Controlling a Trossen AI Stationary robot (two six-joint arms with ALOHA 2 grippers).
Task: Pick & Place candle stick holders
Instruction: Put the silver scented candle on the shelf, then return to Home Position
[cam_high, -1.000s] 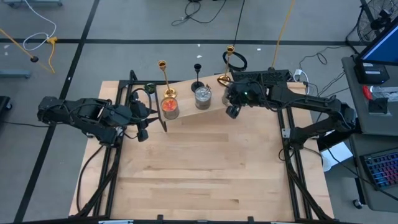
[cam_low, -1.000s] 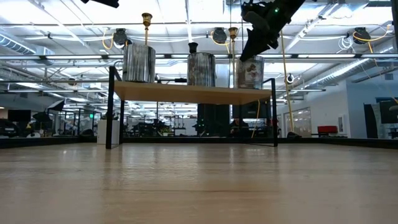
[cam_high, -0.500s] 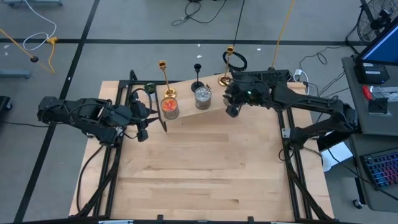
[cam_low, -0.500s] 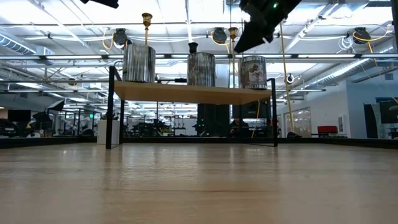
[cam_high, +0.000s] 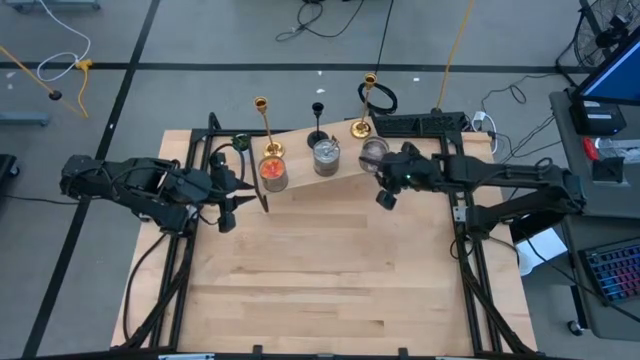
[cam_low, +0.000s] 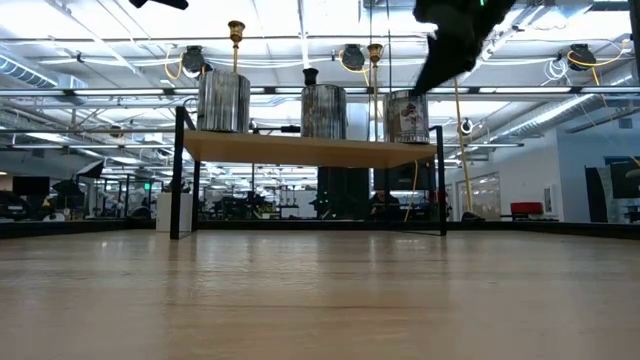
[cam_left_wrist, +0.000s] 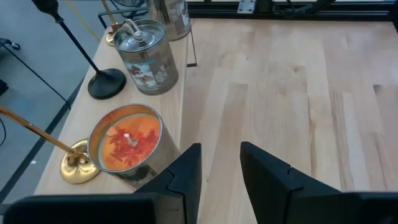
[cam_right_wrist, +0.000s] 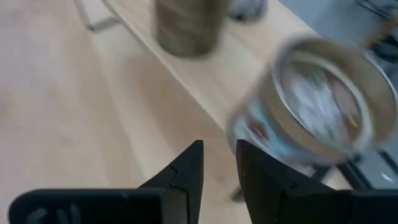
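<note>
Three candlesticks stand on their round bases at the far edge of a raised wooden shelf (cam_high: 300, 172): a gold one on the left (cam_high: 265, 125), a shorter black one in the middle (cam_high: 318, 122) and a gold one on the right (cam_high: 366, 102). My right gripper (cam_high: 386, 196) hovers over the table just near of the shelf's right end, its fingers a narrow gap apart and empty. My left gripper (cam_high: 232, 205) waits off the shelf's left end, also a narrow gap apart and empty. The left wrist view shows the black base (cam_left_wrist: 107, 84) and the left gold base (cam_left_wrist: 79, 168).
Three candle tins stand on the shelf in front of the candlesticks: an open one with orange wax (cam_high: 273, 172), a lidded one (cam_high: 326, 155) and an open one (cam_high: 373, 152) close to my right gripper. The shelf's black legs (cam_low: 180, 170) stand on the table. Bare wood lies toward the near edge.
My right gripper has drawn back from the right-hand tin toward the table's near edge. The tin has stayed upright on the shelf. My left arm has kept still.
</note>
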